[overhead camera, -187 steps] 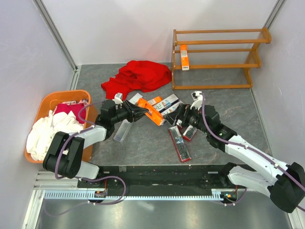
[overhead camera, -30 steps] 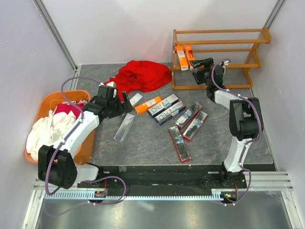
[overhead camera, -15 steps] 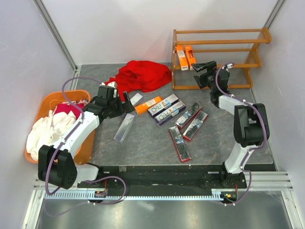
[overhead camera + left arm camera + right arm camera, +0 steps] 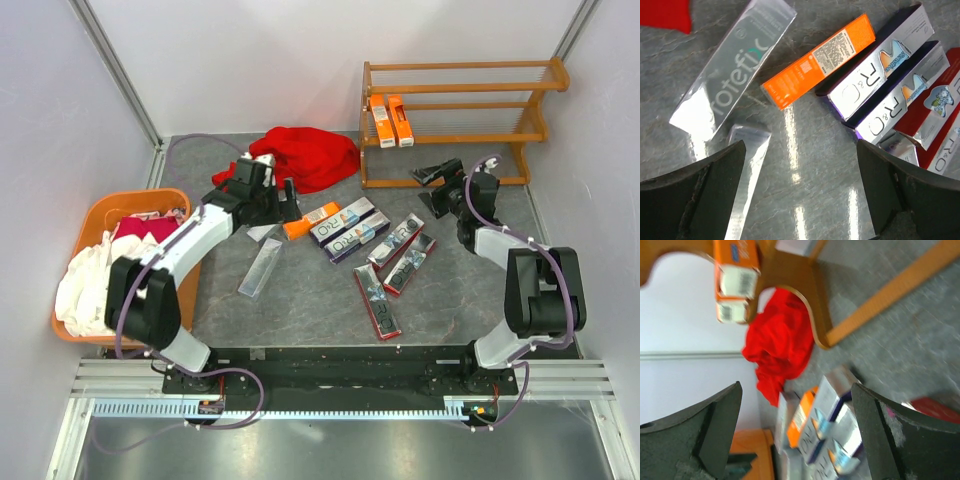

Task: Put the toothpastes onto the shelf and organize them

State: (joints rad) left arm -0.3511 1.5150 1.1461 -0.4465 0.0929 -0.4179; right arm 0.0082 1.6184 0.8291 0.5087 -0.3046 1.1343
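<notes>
The shelf [image 4: 455,122] stands at the back right, and two orange toothpastes [image 4: 390,120] stand side by side on its middle tier. They show blurred in the right wrist view as orange toothpastes [image 4: 735,275]. My right gripper [image 4: 428,190] hangs open and empty in front of the shelf's bottom rail. More toothpastes lie on the table: an orange box [image 4: 310,220], two purple-silver boxes [image 4: 348,228], dark red ones [image 4: 400,250] and silver ones [image 4: 260,268]. My left gripper [image 4: 800,200] is open just left of the orange box [image 4: 820,60], above a silver box [image 4: 747,170].
A red cloth [image 4: 300,158] lies behind the left gripper. An orange basket [image 4: 100,210] with white and pink fabric sits at the left edge. White walls close in the table at the back and both sides.
My right gripper has pulled back from the shelf, leaving a second orange box beside the first. My left gripper has moved right and back, closer to the orange box on the table.
</notes>
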